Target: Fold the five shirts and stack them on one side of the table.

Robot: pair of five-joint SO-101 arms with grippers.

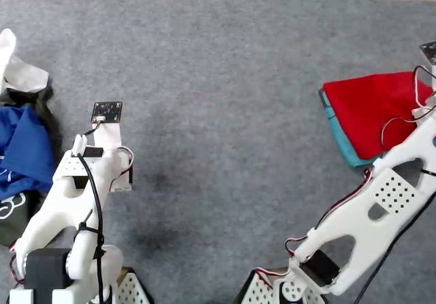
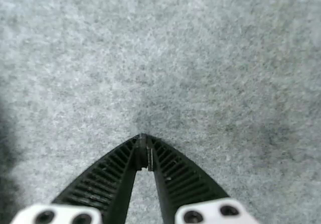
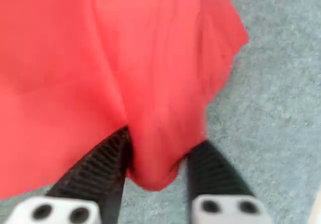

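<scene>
High view: across the gray table (image 1: 225, 79), the heap at the left edge, blue shirt (image 1: 24, 147), white shirt (image 1: 20, 76) and dark garment (image 1: 44, 106), looks unfolded. At the right, the red shirt (image 1: 371, 110) lies folded atop the teal shirt (image 1: 340, 144). The right gripper (image 3: 160, 141) pinches a fold of the red shirt. The left gripper (image 2: 142, 137) is clenched empty above the table.

red shirt (image 1: 371, 106) over teal shirt (image 1: 340, 145) at three o'clock; blue shirt (image 1: 27, 147), white shirt (image 1: 24, 78), black shirt (image 1: 42, 105) at nine; plain grey table (image 1: 218, 65).
</scene>
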